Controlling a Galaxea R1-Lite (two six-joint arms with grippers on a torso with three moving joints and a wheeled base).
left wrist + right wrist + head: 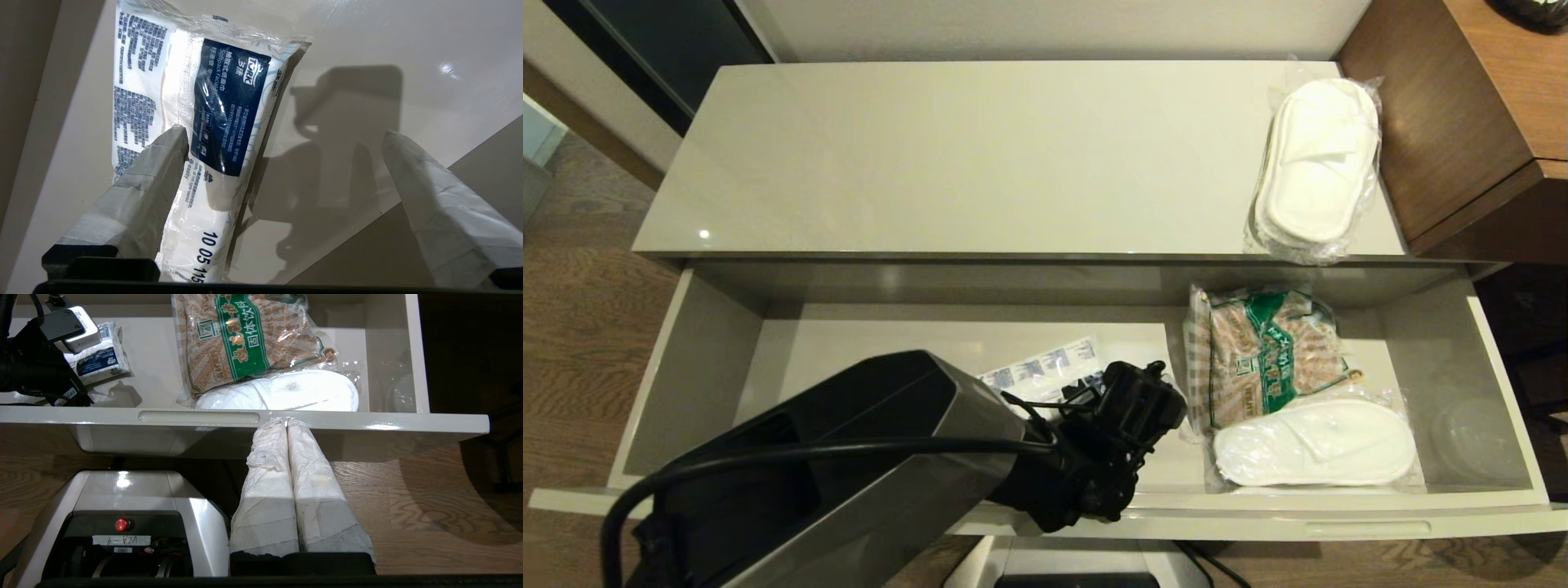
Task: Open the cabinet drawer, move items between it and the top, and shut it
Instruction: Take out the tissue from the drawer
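Drawer (1094, 510) open. Left pincer (282, 143) spread wide inside it, one finger (163, 163) over the tissue pack (196, 122), lined up to grasp, probably. Right pincer (287, 422) pressed together, parked in front of the drawer, above its height. Slippers (1319, 159) on the top (972, 155).

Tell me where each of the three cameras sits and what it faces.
Head view: high on the robot, facing down at the cabinet top and open drawer; the left arm reaches in.
Left wrist view: behind the open left gripper, facing the tissue pack on the drawer floor.
Right wrist view: above drawer level, behind the shut right gripper, facing the drawer front; robot base visible.
Shared: all three show the tissue pack.
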